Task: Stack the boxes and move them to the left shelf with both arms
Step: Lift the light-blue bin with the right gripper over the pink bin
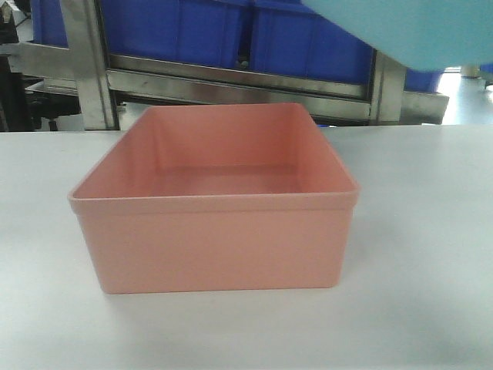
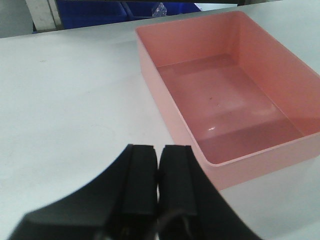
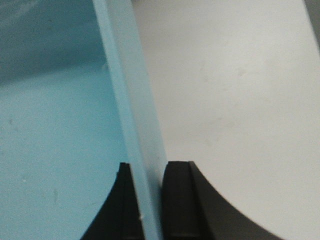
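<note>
— Well, what can't you make out?
— The sky-blue tub (image 1: pixel 416 31) is cut off at the front view's top right corner, raised above the white table (image 1: pixel 424 293); the steel rack (image 1: pixel 231 81) behind shows only in part, dark blue crates (image 1: pixel 192 31) in it.
— And the tubs?
— The pink tub (image 1: pixel 216 200) sits mid-table, empty; what I see of the blue one's inside is bare.
— Your fingers?
— My right gripper (image 3: pixel 148 172) pinches the blue tub's wall, one finger inside, one outside; my left gripper (image 2: pixel 158 170) is pressed pad to pad over the table, just beside the pink tub.
</note>
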